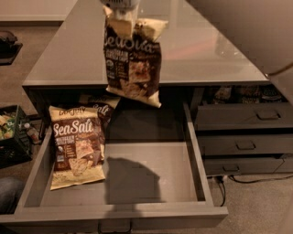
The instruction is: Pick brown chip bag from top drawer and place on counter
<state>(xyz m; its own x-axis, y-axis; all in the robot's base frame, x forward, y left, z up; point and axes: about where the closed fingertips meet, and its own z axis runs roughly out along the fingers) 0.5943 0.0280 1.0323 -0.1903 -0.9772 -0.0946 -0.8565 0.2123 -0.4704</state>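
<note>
- While your gripper [120, 5] sits at the top edge of the view, above the near part of the counter [206, 50], its jaws are clenched on the crumpled cream top of the brown chip bag [132, 64].
- You have that bag hanging free in the air, clear of the drawer floor, with its lettered face toward the camera and its lower end tilted to the right.
- Its bottom band shows in front of the counter's near edge, over the far end of the top drawer [151, 169].
- You can see the top drawer pulled wide open below the counter, with a dark shadow [130, 176] on its grey floor.
- A second bag [77, 146] of the same kind lies flat at the left side of the drawer, label up.
- Just beyond it, a third bag [103, 107] lies partly under the counter's edge, mostly in the dark.
- To the right you have narrower drawers [245, 144] with handles.
- At the far left a black crate [11, 137] stands on the floor, and a cable [256, 179] runs along the floor at the right.
</note>
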